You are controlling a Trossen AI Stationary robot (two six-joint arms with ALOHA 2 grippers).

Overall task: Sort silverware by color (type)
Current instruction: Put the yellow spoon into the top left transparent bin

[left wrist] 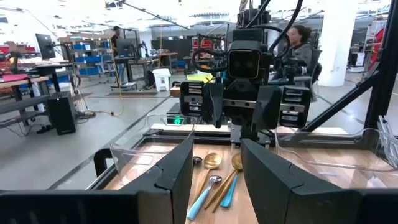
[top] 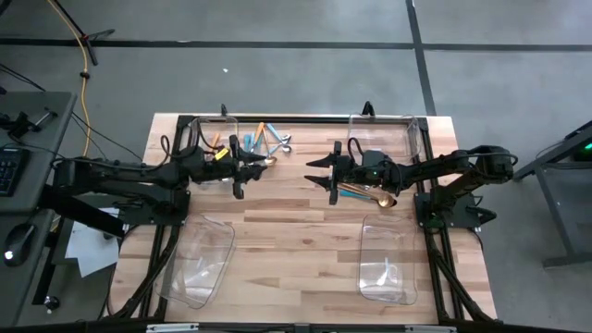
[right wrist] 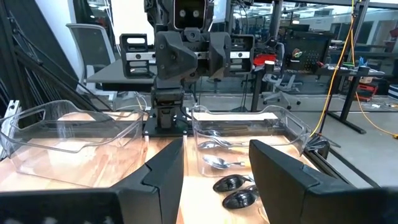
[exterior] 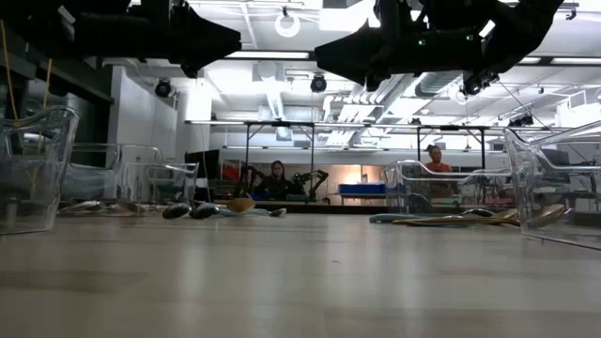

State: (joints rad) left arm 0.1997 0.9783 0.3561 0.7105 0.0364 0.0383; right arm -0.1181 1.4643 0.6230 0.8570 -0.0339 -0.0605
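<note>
both claws open, empty: left claw (top: pixel 242 174) by the mixed silverware (top: pixel 266 141) at the surface's far edge, right claw (top: pixel 326 173) beside gold spoons (top: pixel 365 193). single out one handle, descend squarely, avoid neighbours.

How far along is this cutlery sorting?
Early on. Some silver pieces already lie in one far bin, but both near bins look empty. Nothing is in hand: the left gripper and right gripper hover open over the table. Still loose are a mixed pile by the left gripper and gold pieces under the right arm.
</note>
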